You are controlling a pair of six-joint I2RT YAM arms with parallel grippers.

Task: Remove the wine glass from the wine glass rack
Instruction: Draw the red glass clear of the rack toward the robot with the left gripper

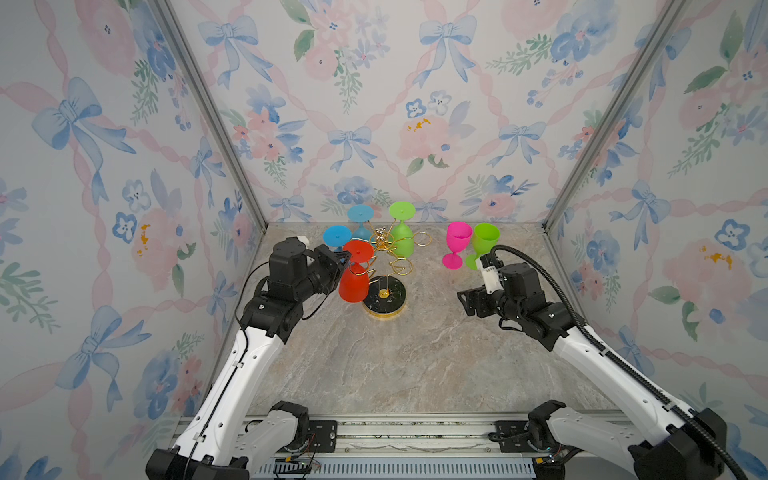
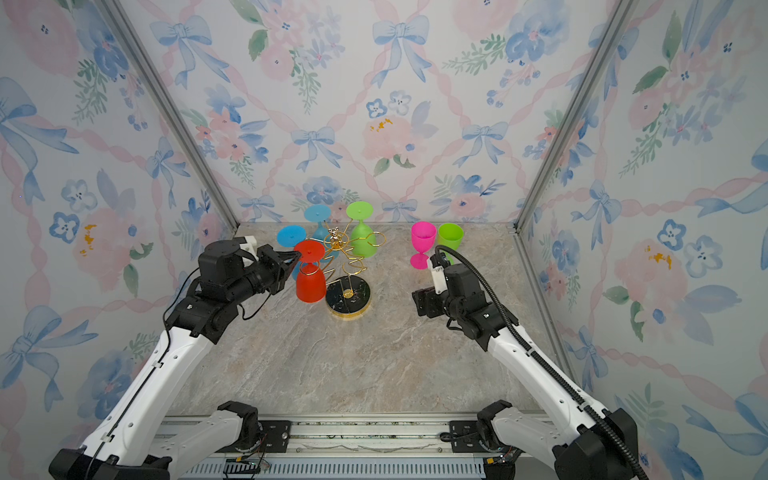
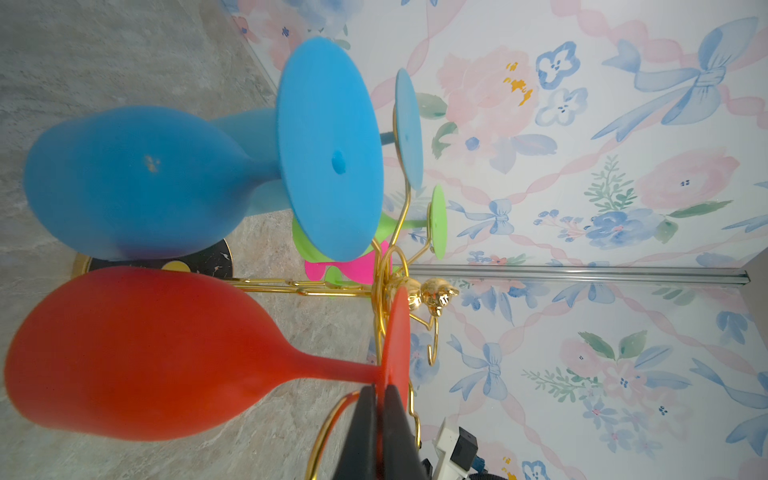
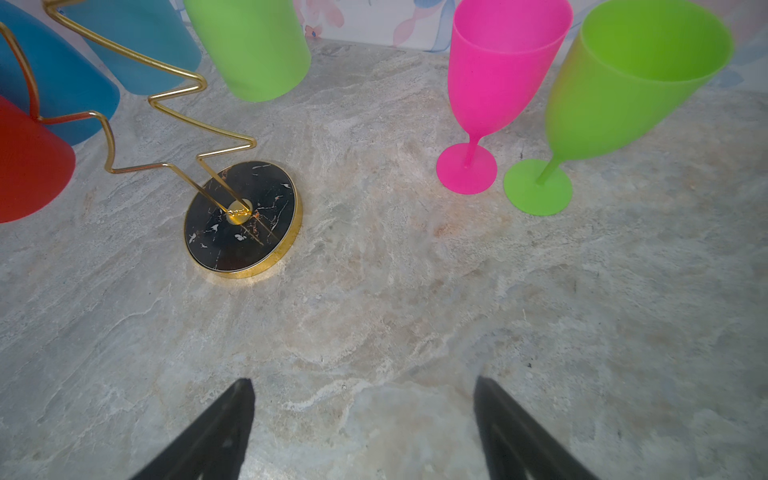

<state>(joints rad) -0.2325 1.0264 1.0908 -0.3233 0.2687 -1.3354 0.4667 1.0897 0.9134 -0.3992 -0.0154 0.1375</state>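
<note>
Left wrist: L fingers (image 3: 361,436) pinch red wine glass (image 3: 137,353) foot rim; glass hangs on rack (image 3: 434,293), axis vert., bowl down. R fingers (image 4: 224,432) wide, empty.

Red plastic wine glass (image 1: 354,286) hangs front-left on gold wire wine glass rack (image 1: 381,243); pink plastic goblet (image 1: 457,245) and green plastic goblet (image 1: 485,241) stand rightward.
</note>
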